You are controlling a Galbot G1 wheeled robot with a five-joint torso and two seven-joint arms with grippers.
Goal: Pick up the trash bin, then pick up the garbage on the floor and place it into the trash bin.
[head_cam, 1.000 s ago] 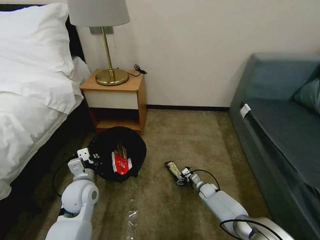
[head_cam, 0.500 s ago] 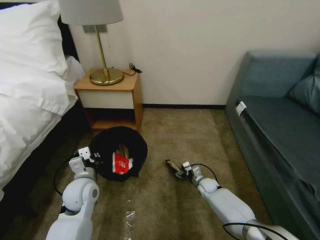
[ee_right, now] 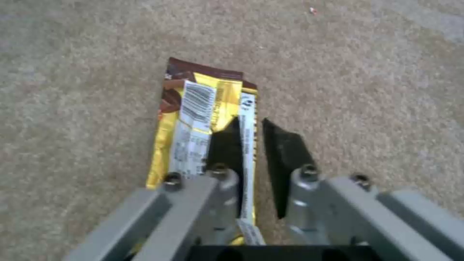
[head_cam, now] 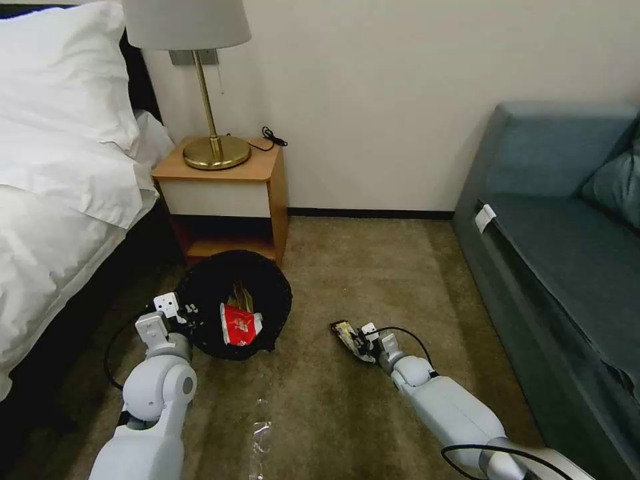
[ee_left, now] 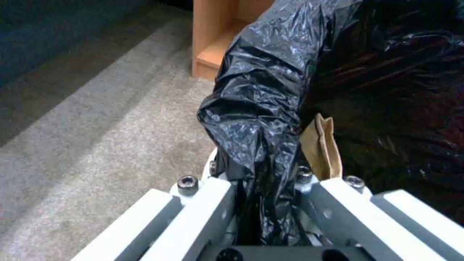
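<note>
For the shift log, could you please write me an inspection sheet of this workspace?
Surface: tan carpet.
Job's things: trash bin with black liner beside the nightstand, holding a red-and-white wrapper and brown paper bag; snack wrapper flat on the carpet.
Clutter: clear plastic scrap on the carpet.
Grippers: left gripper shut on the bin's liner; right gripper with fingers closing on the snack wrapper's edge.
Cables: black cord on the nightstand.
Surroundings: bed, lamp, sofa.

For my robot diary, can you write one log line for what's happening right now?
left gripper: shut on trash bin liner | right gripper: closing on snack wrapper edge on carpet | red wrapper: in bin
</note>
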